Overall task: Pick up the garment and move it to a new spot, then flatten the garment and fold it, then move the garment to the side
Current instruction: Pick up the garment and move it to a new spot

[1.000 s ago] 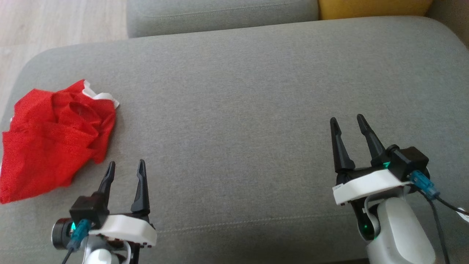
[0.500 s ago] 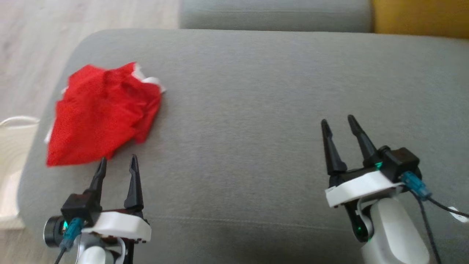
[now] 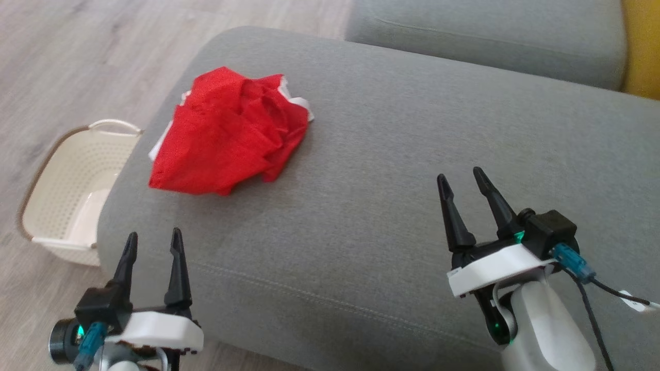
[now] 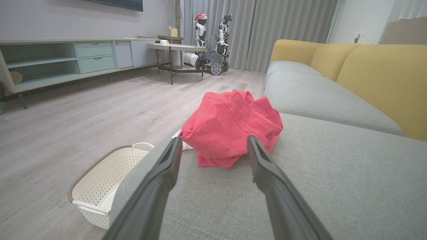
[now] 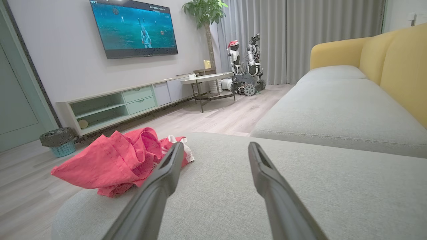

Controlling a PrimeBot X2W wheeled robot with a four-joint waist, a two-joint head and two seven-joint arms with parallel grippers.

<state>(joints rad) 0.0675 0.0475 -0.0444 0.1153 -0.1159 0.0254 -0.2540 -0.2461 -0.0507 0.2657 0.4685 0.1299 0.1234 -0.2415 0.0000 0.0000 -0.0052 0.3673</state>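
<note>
The garment (image 3: pixel 227 136) is a crumpled red cloth with white trim, heaped near the left end of the grey sofa cushion (image 3: pixel 392 216). In the left wrist view the garment (image 4: pixel 230 128) lies just past my fingertips; in the right wrist view the garment (image 5: pixel 116 161) sits off to the left. My left gripper (image 3: pixel 153 243) hovers open at the cushion's front left corner, a short way from the cloth. My right gripper (image 3: pixel 460 179) stands open over the cushion's right part, far from the cloth. Both hold nothing.
A cream perforated basket (image 3: pixel 72 188) stands on the wood floor just left of the sofa. A second grey cushion (image 3: pixel 490 41) and yellow backrest (image 3: pixel 642 51) lie beyond. Across the room stand a TV cabinet (image 5: pixel 116 106), a round table (image 5: pixel 206 80) and another robot (image 5: pixel 245 66).
The head camera has swung left, so the garment sits further right and higher in view and the basket has come in. Both grippers stay open and have turned left too.
</note>
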